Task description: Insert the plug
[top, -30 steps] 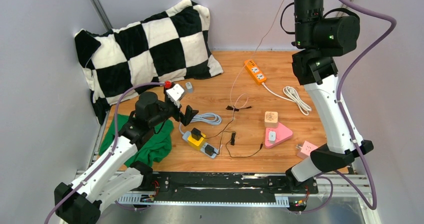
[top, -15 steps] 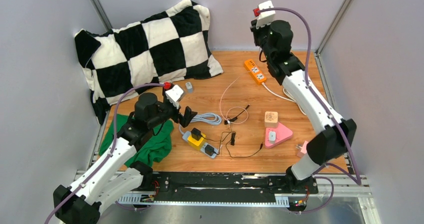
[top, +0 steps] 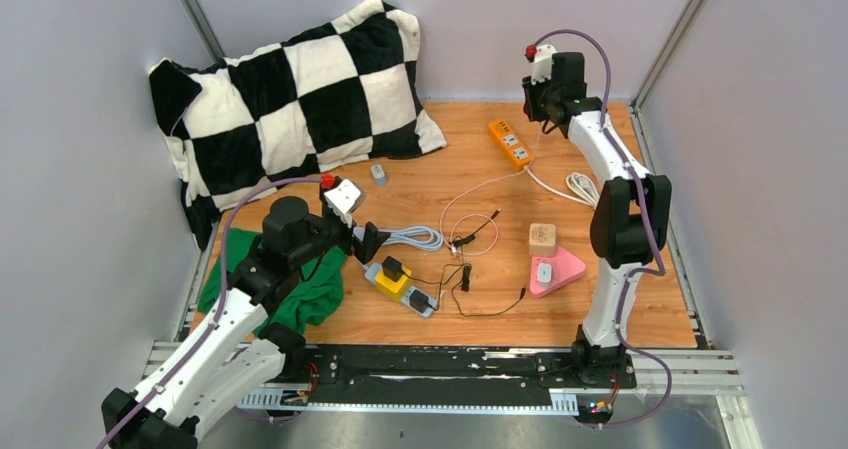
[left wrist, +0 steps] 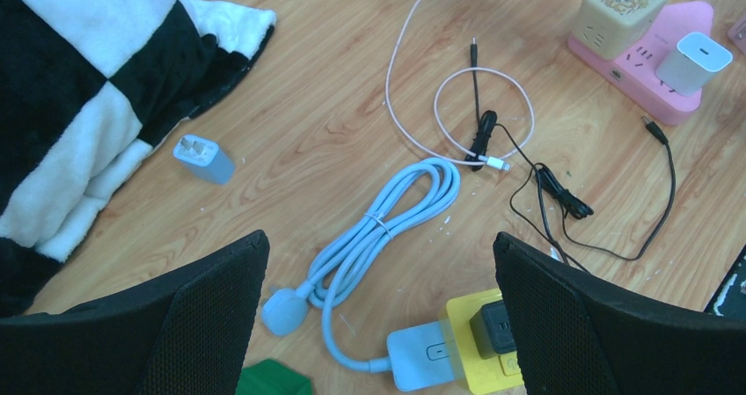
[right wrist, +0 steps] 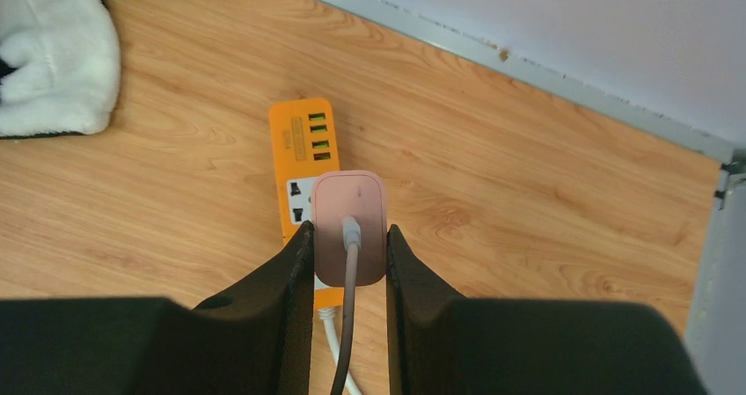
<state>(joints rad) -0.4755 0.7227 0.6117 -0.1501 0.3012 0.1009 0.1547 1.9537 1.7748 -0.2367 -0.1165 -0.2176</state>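
Note:
In the right wrist view my right gripper is shut on a pink plug, one finger on each flank. A thin cable leaves the plug's back. The plug hangs well above the sockets of an orange power strip. From above, the right gripper sits at the back of the table beside that strip. My left gripper is open and holds nothing. It hovers over a coiled light-blue cable and a yellow power strip.
A checkered pillow fills the back left and a green cloth lies under the left arm. A pink triangular socket, a wooden cube socket, a white coiled cord and loose black cables lie mid-table.
The right arm has swung down from high above to the back of the table over the orange strip. The thin cable has shifted with it. The left arm has barely moved.

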